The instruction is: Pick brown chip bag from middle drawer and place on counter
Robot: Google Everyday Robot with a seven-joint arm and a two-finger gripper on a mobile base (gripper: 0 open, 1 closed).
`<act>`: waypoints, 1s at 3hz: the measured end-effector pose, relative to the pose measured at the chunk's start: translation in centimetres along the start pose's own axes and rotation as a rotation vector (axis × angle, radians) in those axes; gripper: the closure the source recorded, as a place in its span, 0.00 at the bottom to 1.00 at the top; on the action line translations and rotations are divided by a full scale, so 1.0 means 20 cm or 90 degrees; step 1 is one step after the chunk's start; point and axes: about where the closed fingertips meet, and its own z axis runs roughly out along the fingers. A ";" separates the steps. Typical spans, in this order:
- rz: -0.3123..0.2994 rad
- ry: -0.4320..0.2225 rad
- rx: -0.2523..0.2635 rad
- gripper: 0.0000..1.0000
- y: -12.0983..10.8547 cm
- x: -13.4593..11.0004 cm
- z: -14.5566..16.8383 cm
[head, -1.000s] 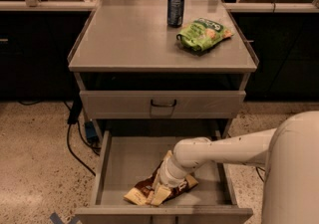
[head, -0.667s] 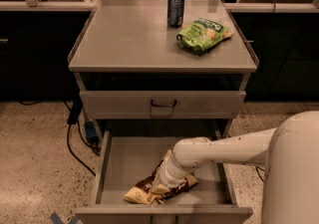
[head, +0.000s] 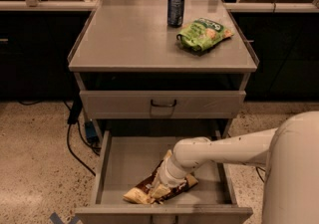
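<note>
The brown chip bag (head: 144,192) lies crumpled on the floor of the open middle drawer (head: 124,163), near its front wall. My white arm reaches in from the right, and the gripper (head: 160,191) is pressed down onto the bag's middle. The wrist hides the fingertips. The counter (head: 129,34) is the flat grey top of the cabinet above.
A dark blue soda can (head: 175,9) and a green chip bag (head: 203,33) sit on the counter's back right. The upper drawer (head: 163,103) with a dark handle is closed. Cables (head: 75,133) trail on the floor to the left of the cabinet.
The bag's left end has shifted slightly and the gripper has opened; otherwise the arm holds its place.
</note>
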 end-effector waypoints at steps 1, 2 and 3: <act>0.000 0.000 0.000 0.05 0.00 0.00 0.00; 0.000 0.000 0.000 0.00 0.00 0.00 0.00; -0.006 0.007 0.004 0.00 -0.02 0.00 0.01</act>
